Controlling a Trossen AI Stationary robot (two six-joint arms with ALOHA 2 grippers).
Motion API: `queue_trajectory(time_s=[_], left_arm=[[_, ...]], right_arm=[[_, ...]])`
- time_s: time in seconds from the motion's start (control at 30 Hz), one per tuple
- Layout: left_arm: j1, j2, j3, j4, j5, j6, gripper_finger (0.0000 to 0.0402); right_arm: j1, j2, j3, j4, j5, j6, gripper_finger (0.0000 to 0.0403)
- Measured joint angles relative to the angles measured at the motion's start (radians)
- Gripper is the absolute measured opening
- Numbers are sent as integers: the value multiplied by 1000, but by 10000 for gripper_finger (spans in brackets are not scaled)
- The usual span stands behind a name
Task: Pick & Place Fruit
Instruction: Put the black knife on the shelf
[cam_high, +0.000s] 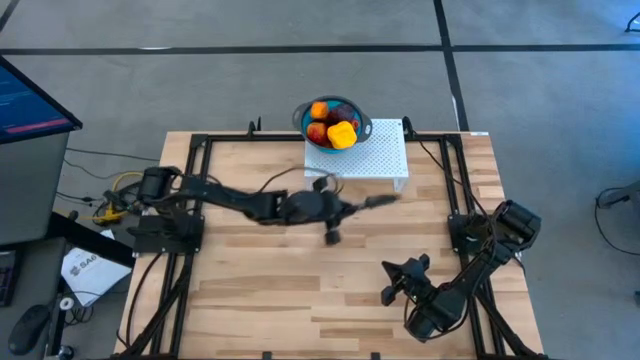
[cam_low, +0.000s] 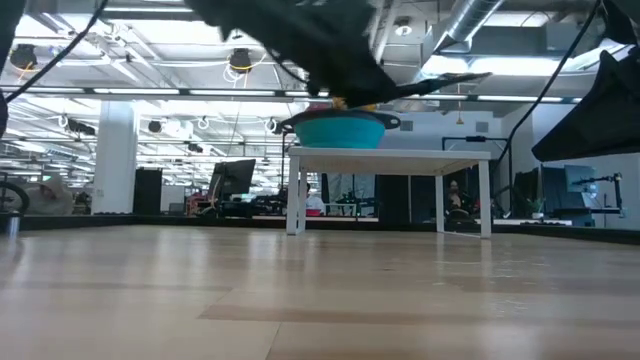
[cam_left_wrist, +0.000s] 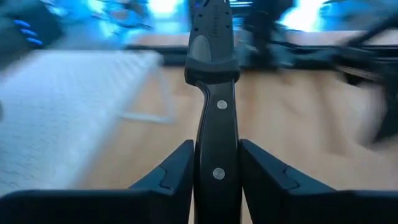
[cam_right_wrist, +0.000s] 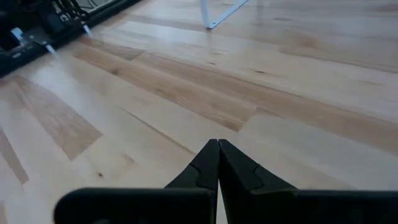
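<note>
Left wrist view shows the left gripper (cam_left_wrist: 216, 168) clamped on a black knife (cam_left_wrist: 214, 106). High view shows fruit (cam_high: 333, 124) inside the blue bowl (cam_high: 364, 126) on a white stand (cam_high: 375, 155); the right gripper (cam_right_wrist: 217, 155) is closed, empty.

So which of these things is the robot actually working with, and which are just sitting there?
Part of the job:
fruit
blue bowl holding it
left hand, gripping a black knife

Just there:
white stand under the bowl
right hand, shut, waiting
monitor

Blue bowl (cam_high: 362, 125) on white perforated stand (cam_high: 380, 158), black knife (cam_left_wrist: 217, 118) — wooden table (cam_high: 250, 290)
</note>
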Motion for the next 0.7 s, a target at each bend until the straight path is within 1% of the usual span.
queue_trajectory(time_s=[0.1, 0.2, 0.27, 0.47, 0.57, 0.7], left_arm=[[43, 51, 118, -59, -54, 41, 108], [85, 101, 221, -139, -65, 44, 104], [111, 129, 260, -169, -66, 45, 102], [162, 168, 280, -167, -77, 48, 112], [170, 175, 280, -169, -117, 83, 114], [171, 175, 280, -160, -122, 97, 115]], right_arm=[[0, 0, 0, 4, 17, 0, 1], [0, 0, 0, 11, 18, -23, 1], [-2, 0, 0, 12, 22, -24, 1], [-3, 0, 0, 27, 41, -26, 1], [-3, 0, 0, 29, 41, -26, 1], [-8, 0, 0, 31, 41, -26, 1]])
